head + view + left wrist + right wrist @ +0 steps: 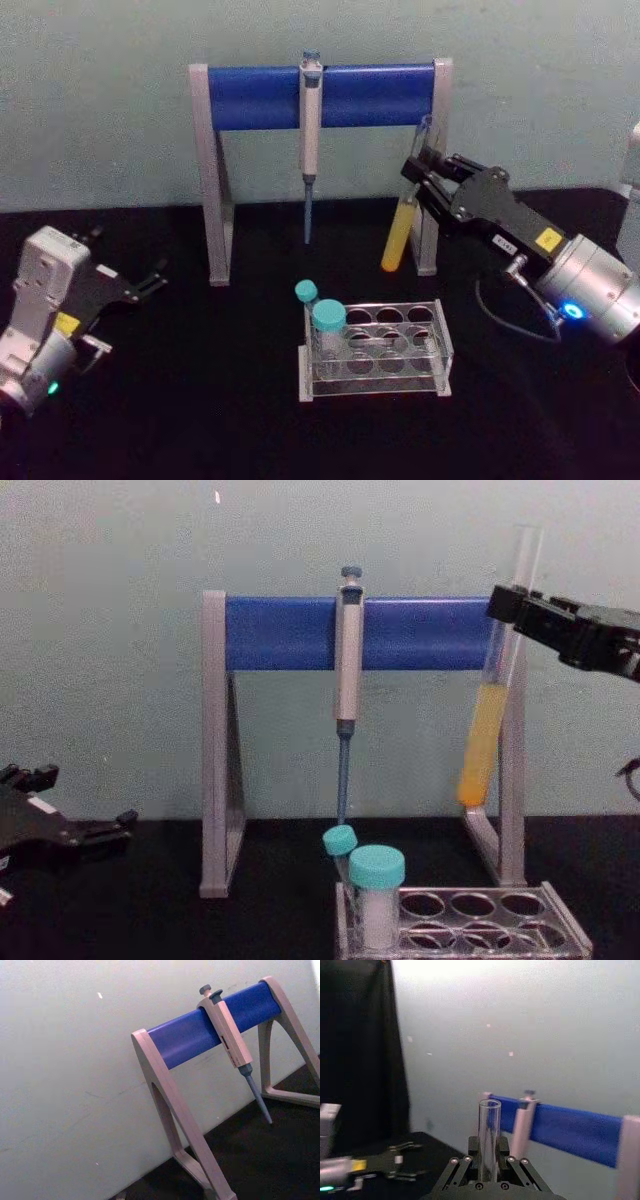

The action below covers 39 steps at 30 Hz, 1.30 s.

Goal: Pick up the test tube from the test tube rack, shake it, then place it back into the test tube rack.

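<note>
**Item 1, far left.** Left gripper (128, 252), parked low over the table (200, 400), well apart from everything else. I read its fingers as spread, with nothing between them. I judge it idle, kept out of the working arm's way.

**Item 2, rear centre.** Pipette stand (250, 95) with grey legs and a blue crossbar. A pipette (310, 120) hangs on the bar, tip down. It is no part of my job.

**Item 3, front centre.** Test tube rack (443, 352), low and clear, flat on the table. A short teal-capped vial (328, 325) stands at its left end, with a slim teal-capped tube (306, 292) just beside it. The other holes I can see are free, so there is room for the return.

**Item 4, right.** Test tube (400, 235), out of the rack and in the air above and behind the rack's right end. It is tilted, mouth leaning right, with yellow-orange liquid in its lower part.

**Item 5, far right.** Right gripper (420, 172), clamped on the tube's upper glass, above the liquid. I judge that the high grip and the clearance suit shaking. Pickup is done and the return is not yet made.

**Not determinable.**
- The fingers cover the contact itself.
- The tube overlaps the stand's right leg in the head and chest views, so I cannot tell the gap between them.
- The chest view cuts off the rack's near edge.
- I cannot tell which hole is the tube's.
</note>
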Each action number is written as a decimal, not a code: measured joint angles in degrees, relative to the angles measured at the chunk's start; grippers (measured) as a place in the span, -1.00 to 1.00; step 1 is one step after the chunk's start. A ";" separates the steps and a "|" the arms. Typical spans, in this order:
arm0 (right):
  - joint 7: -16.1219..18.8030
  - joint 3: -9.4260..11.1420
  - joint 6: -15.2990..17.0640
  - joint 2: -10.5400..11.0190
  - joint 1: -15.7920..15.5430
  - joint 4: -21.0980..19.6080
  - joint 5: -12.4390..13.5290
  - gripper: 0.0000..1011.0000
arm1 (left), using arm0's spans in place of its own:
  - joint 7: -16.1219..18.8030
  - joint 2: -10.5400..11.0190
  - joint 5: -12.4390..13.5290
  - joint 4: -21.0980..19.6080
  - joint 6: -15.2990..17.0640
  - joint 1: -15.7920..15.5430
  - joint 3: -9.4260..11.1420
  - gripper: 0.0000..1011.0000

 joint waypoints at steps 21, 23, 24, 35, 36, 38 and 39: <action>-2.84 -1.03 3.69 9.78 -2.76 -5.85 -1.36 -0.55 | 0.00 0.00 0.00 0.00 0.00 0.00 0.00 0.98; -4.30 -1.07 3.19 9.80 -2.86 -6.11 -3.02 -0.55 | 0.00 0.00 0.00 0.00 0.00 0.00 0.00 0.98; -4.91 -1.07 2.93 9.72 -2.89 -6.15 -3.73 -0.55 | 0.00 0.00 0.00 0.00 0.00 0.00 0.00 0.98; -9.40 -0.43 -2.07 4.12 -2.36 -3.55 -8.48 -0.55 | 0.00 0.00 0.00 0.00 0.00 0.00 0.00 0.98; -9.03 -0.33 -2.72 3.15 -2.13 -2.80 -8.01 -0.55 | 0.00 0.00 0.00 0.00 0.00 0.00 0.00 0.98; -7.92 -0.24 -3.55 1.70 -1.72 -1.61 -6.89 -0.55 | 0.00 0.00 0.00 0.00 0.00 0.00 0.00 0.98; -7.92 -0.24 -3.55 1.70 -1.72 -1.61 -6.89 -0.55 | 0.00 0.00 0.00 0.00 0.00 0.00 0.00 0.98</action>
